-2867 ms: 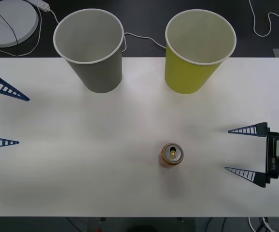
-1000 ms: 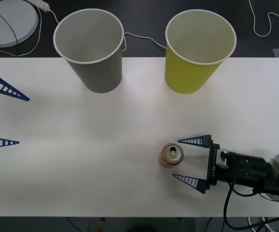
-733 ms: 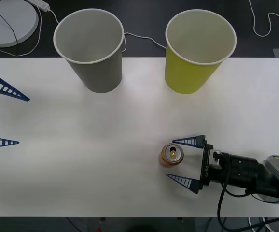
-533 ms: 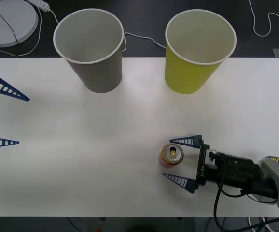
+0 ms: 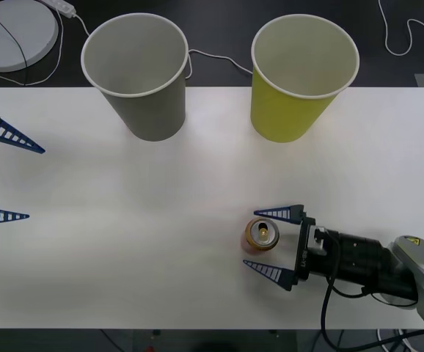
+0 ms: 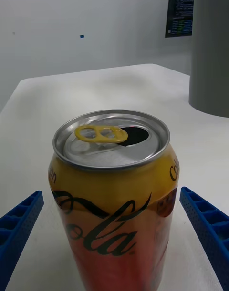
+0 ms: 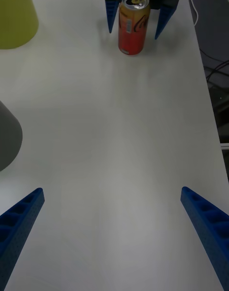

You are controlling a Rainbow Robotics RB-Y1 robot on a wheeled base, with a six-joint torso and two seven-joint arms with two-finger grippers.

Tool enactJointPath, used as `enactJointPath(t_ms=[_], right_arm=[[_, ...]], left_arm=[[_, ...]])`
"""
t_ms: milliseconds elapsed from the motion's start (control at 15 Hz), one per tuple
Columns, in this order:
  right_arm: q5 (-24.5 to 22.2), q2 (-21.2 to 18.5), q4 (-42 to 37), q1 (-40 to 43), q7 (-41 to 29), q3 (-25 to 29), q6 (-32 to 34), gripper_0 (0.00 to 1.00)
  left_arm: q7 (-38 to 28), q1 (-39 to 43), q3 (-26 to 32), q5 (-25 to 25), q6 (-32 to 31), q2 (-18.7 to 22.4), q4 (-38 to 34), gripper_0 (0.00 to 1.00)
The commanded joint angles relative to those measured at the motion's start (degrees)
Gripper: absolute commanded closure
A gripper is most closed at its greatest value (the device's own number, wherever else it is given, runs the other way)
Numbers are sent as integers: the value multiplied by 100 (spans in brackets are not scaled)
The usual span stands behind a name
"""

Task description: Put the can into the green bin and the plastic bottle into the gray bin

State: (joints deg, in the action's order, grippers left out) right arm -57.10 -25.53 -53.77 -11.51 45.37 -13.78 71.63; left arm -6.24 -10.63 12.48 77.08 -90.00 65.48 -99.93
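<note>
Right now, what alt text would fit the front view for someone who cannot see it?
The right gripper, open, straddles an upright can on a white table. A gray bin and a green bin stand at the far edge; the left gripper waits open at the left.

Can (image 7: 133, 23) btwn right tool's (image 7: 136, 30) fingers

My table (image 5: 87, 279) is a plain white top running the full width in front of me, with a dark floor past its far edge. Three things stand on it. The gray bin (image 5: 142, 81) sits upright at the far edge, toward my left. The green bin (image 5: 298, 81) stands upright near it at the same edge, toward my right, the two apart. The can (image 5: 260, 235) stands upright on the near half of the table, well apart from both bins, roughly in line with the green one.
</note>
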Motion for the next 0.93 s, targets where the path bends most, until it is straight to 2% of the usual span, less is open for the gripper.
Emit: enactJointPath(t_ms=[67, 133, 667, 800, 933], right_arm=[[-3, 13, -2, -1, 7, -11, -9, 91], [-3, 13, -2, -10, 7, -11, -9, 100], [-91, -57, -221, -1, -196, -28, -9, 100], [-320, -136, -450, 8, -468, 16, -9, 100], [-803, -242, -960, 140, -960, 271, -9, 100]], left_arm=[[0, 0, 0, 0, 0, 0, 0, 0], [0, 0, 0, 0, 0, 0, 0, 0], [0, 0, 0, 0, 0, 0, 0, 0], [0, 0, 0, 0, 0, 0, 0, 0], [0, 0, 0, 0, 0, 0, 0, 0]])
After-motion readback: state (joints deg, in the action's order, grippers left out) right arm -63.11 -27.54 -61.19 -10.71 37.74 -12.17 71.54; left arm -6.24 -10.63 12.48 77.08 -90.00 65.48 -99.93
